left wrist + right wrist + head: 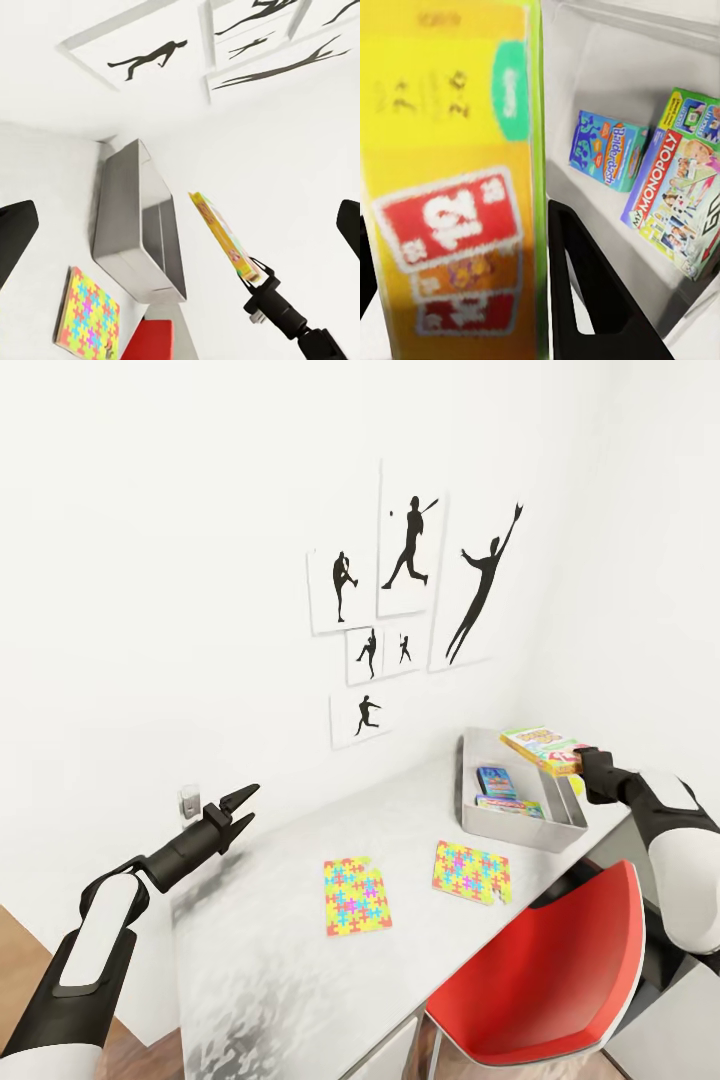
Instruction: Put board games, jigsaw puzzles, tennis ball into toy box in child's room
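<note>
Toy box (520,823) on table (270,960), far right end near wall corner. Two board games (675,187) lie inside it, side by side. Third game box (545,749) held above the toy box's right rim by right gripper (590,762). Two jigsaw puzzles (356,896) flat on table, left of and nearer than toy box, well apart. Chair (560,970) tucked before table, below toy box. Left gripper (238,810) over table's left end.

Yellow Skip-Bo box (543,749) above toy box (470,800) holding two games; puzzles (356,896) on table (270,960).
</note>
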Available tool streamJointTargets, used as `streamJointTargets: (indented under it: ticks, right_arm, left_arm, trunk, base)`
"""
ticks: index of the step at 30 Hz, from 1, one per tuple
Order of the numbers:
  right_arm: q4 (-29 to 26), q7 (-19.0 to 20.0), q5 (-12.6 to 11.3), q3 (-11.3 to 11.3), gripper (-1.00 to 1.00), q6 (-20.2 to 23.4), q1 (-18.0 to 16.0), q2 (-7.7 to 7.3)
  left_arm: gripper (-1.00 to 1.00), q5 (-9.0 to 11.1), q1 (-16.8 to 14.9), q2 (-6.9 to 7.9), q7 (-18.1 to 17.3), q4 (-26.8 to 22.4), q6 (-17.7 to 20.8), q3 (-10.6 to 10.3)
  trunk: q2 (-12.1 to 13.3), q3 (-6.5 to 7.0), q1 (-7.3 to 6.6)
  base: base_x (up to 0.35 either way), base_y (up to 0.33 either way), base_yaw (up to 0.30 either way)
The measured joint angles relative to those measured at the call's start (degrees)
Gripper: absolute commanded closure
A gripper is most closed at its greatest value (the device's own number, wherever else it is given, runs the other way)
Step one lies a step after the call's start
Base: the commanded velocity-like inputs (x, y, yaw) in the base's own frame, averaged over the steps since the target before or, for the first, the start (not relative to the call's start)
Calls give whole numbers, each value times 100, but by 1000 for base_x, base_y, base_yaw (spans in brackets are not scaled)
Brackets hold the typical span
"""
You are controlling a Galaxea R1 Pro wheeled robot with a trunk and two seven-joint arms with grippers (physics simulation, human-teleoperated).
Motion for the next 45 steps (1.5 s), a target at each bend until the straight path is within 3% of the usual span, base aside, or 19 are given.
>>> streamJointTargets:
  ticks: [20, 45]
  right_arm:
    - [-32, 67, -3, -6, 100, -11, 33, 20]
    - [-35, 66, -6, 2, 100, 3, 33, 22]
  left_arm:
    - [-100, 3, -1, 0, -11, 0, 4, 0]
    - [-100, 44, 2, 0, -24, -7, 4, 1]
  trunk:
    - [0, -18, 0]
    - [0, -19, 0]
  base:
    - [0, 0, -82]
    - [0, -42, -7]
